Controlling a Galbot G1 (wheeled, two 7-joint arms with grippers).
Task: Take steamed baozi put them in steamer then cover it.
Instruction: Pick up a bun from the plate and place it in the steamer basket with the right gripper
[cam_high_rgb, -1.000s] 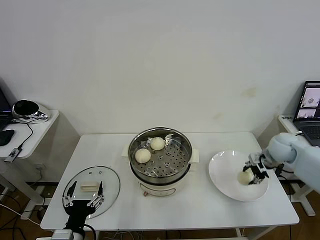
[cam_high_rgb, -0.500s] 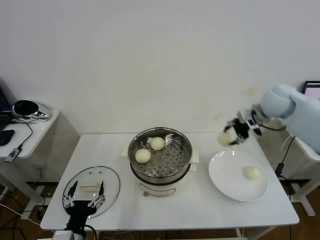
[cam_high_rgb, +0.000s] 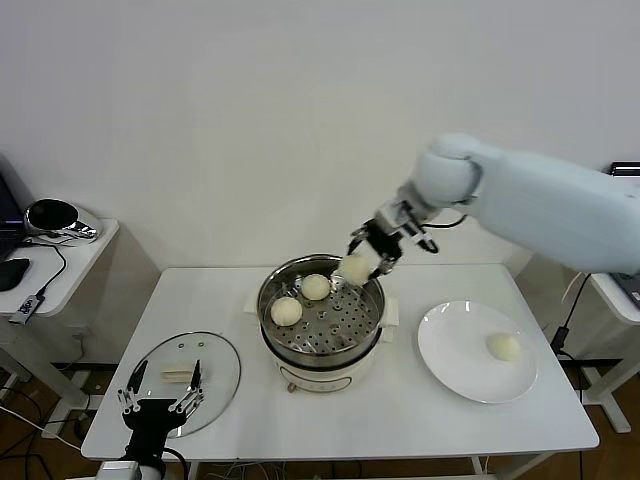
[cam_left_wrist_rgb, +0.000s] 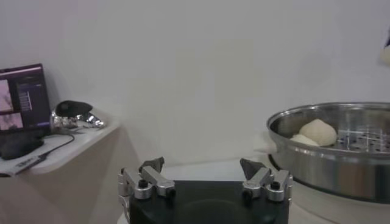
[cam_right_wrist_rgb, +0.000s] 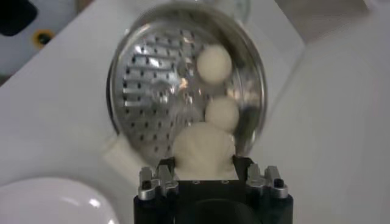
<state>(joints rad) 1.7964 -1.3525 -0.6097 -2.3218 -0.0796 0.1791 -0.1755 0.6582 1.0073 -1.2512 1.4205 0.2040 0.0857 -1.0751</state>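
My right gripper (cam_high_rgb: 362, 262) is shut on a cream-white baozi (cam_high_rgb: 355, 268) and holds it above the far right rim of the steel steamer (cam_high_rgb: 368, 318). From the right wrist the held baozi (cam_right_wrist_rgb: 203, 151) fills the space between the jaws. Two baozi (cam_high_rgb: 315, 287) (cam_high_rgb: 286, 311) lie on the perforated tray at the steamer's left side. Another baozi (cam_high_rgb: 504, 346) rests on the white plate (cam_high_rgb: 450, 355) at the right. My left gripper (cam_high_rgb: 155, 400) is held open and level, well above the table at the front left, over the near edge of the glass lid (cam_high_rgb: 220, 363).
The glass lid lies flat on the white table (cam_high_rgb: 330, 420) left of the steamer, its handle (cam_high_rgb: 178, 375) up. A side table (cam_high_rgb: 70, 262) with a shiny object stands far left. Bare table surface lies in front of the steamer.
My right arm lifted a baozi off the plate and swung it left, from the plate to above the steamer's far right rim. One baozi stays on the plate. The left arm barely moved.
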